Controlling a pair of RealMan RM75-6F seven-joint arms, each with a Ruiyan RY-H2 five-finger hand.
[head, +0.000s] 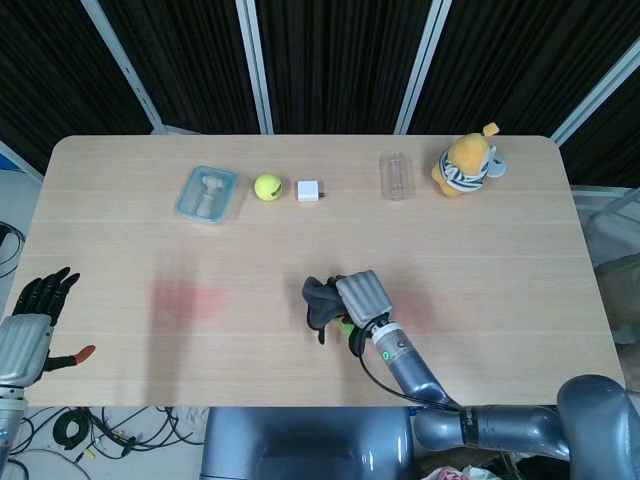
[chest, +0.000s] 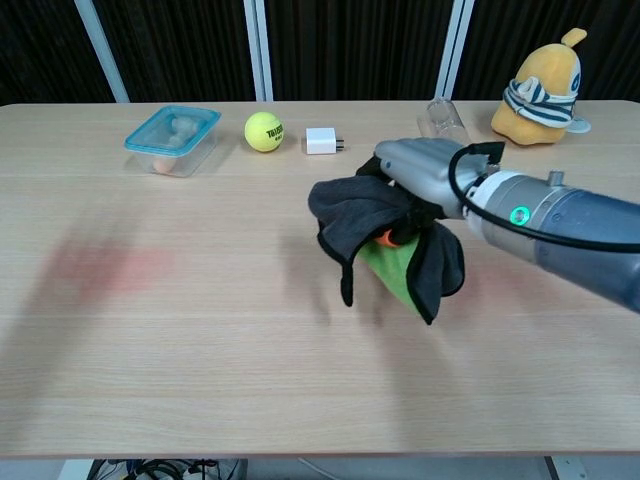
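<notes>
Right hand (chest: 420, 175) grips a dark grey cloth (chest: 375, 215) with a green patch, fingers closed around its bunched top, held over the middle of the table (head: 300, 250) (front half, near the faint red smear (head: 185, 300)). Cloth hangs limp, long axis roughly vertical in the chest view, loose ends pointing down toward the tabletop. Left hand (head: 35, 310) sits over the table's front left corner, fingers spread, holding nothing.

Tennis ball (chest: 264, 131): dark printed brand lettering on side, too small to read. No other text legible.
</notes>
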